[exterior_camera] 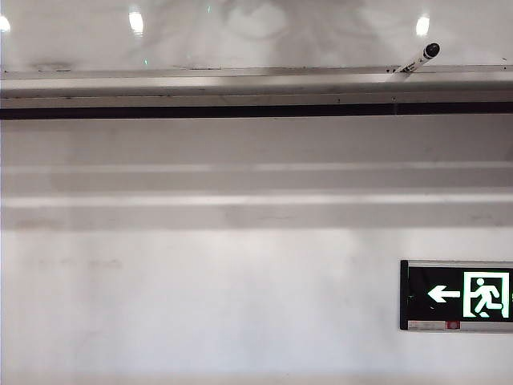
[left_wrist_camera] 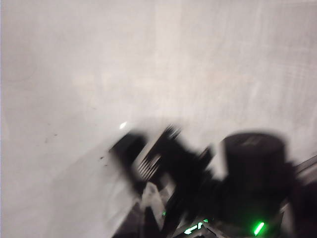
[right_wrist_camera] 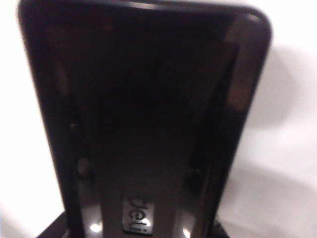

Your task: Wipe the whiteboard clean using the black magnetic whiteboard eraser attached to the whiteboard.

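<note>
Plainly, the left claw (left_wrist_camera: 148, 163) is a blurred dark shape against a pale surface, pressed together and empty. Rightward, the right claw, fingers unseen, carries the black eraser (right_wrist_camera: 143, 114) filling its wrist view. The whiteboard (exterior_camera: 256, 32) sits directly above its ledge (exterior_camera: 256, 84). Keep the eraser flat, pressing evenly.

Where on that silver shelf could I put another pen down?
The ledge is bare from the picture's left edge to the marker near its right end; crowded only there. The eraser fills the right tool's view; the left tool, shut, sits before bare white surface.
</note>
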`<action>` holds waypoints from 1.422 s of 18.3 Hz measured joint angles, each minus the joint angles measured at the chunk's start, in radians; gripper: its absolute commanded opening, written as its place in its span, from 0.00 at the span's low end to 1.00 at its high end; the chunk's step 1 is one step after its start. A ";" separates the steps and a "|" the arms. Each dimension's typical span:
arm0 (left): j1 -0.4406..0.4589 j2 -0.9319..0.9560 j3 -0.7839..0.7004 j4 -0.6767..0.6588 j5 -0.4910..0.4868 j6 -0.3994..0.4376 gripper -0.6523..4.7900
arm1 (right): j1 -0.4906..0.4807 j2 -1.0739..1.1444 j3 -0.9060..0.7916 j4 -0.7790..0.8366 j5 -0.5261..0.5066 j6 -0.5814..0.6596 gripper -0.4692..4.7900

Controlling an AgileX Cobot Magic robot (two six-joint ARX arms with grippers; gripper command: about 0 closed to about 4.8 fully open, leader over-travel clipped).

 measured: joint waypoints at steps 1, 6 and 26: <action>0.000 0.000 0.000 0.001 0.000 0.000 0.11 | -0.029 -0.035 0.000 -0.003 0.032 -0.017 0.09; 0.000 0.000 0.000 0.015 0.010 0.000 0.11 | -0.137 -0.114 0.000 0.077 0.106 -0.018 0.16; 0.000 0.000 0.000 0.022 0.012 0.000 0.11 | -0.137 -0.336 -0.003 0.085 -0.011 -0.004 0.08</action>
